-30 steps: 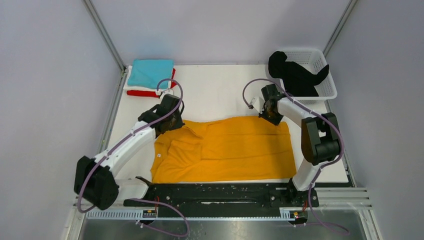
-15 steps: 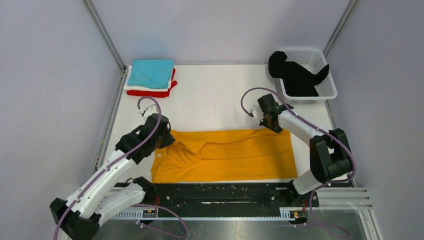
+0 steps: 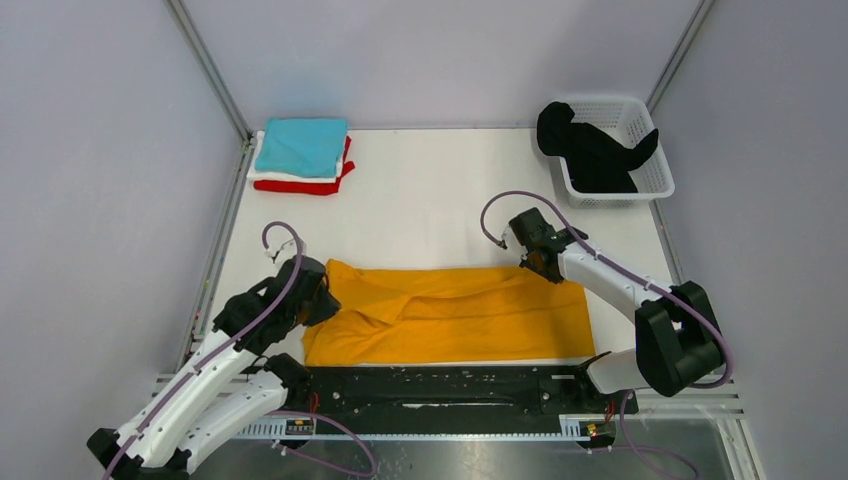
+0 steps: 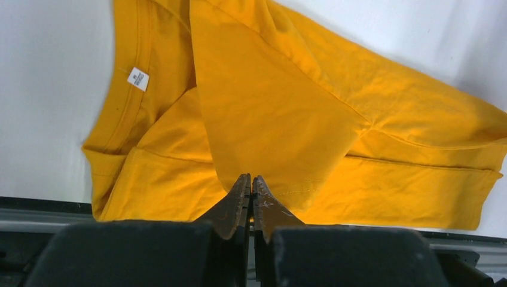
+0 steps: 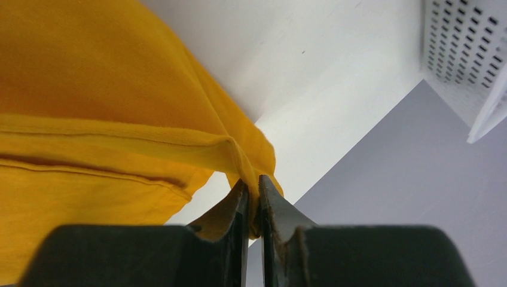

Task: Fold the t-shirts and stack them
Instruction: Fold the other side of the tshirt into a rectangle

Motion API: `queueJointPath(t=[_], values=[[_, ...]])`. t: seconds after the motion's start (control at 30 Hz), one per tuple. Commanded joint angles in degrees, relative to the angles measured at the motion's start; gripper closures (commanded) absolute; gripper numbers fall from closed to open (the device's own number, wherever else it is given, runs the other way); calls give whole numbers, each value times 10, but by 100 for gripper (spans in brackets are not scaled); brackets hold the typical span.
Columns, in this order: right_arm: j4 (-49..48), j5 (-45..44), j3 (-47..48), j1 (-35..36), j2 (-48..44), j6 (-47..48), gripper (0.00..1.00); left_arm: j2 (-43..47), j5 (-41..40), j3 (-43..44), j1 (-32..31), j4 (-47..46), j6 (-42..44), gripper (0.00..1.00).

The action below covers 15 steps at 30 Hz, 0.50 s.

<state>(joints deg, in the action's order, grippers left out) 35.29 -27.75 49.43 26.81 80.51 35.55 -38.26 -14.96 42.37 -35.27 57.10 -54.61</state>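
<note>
The mustard-orange t-shirt [image 3: 450, 315] lies near the table's front edge, its far half partly folded toward me. My left gripper [image 3: 322, 297] is shut on its far left edge, a sleeve flap [image 4: 269, 113] hanging from the jaws [image 4: 251, 182]. My right gripper [image 3: 545, 265] is shut on the far right corner [image 5: 254, 179]. A folded stack sits at the back left: teal t-shirt [image 3: 300, 145] on top, white [image 3: 262, 175] and red [image 3: 300, 187] below. A black t-shirt [image 3: 590, 150] hangs from the basket.
The white plastic lattice basket [image 3: 655, 170] stands at the back right corner; its wall shows in the right wrist view [image 5: 460, 54]. A black rail [image 3: 440, 385] runs along the table's near edge. Grey walls enclose the white table [image 3: 440, 200].
Both grippers have pulled the shirt's far edge toward the near side, folding it over; the shirt now looks narrower. The left arm has moved level toward the near side.
</note>
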Motion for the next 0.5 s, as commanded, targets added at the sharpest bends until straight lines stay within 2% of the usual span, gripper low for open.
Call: queueJointPath(t=[0.0,0.1,0.3,0.47], values=[[25,-52,-27,22,-11,-45,82,24,31,-15,-7,34,-21,100],[29,-56,-33,28,-3,-67,80,37,25,-30,-10,53,-33,100],[60,-84,-38,42,16,-109,75,40,64,-82,-20,45,-68,100],[75,-98,-50,49,21,-119,65,36,39,-88,-43,64,-104,100]])
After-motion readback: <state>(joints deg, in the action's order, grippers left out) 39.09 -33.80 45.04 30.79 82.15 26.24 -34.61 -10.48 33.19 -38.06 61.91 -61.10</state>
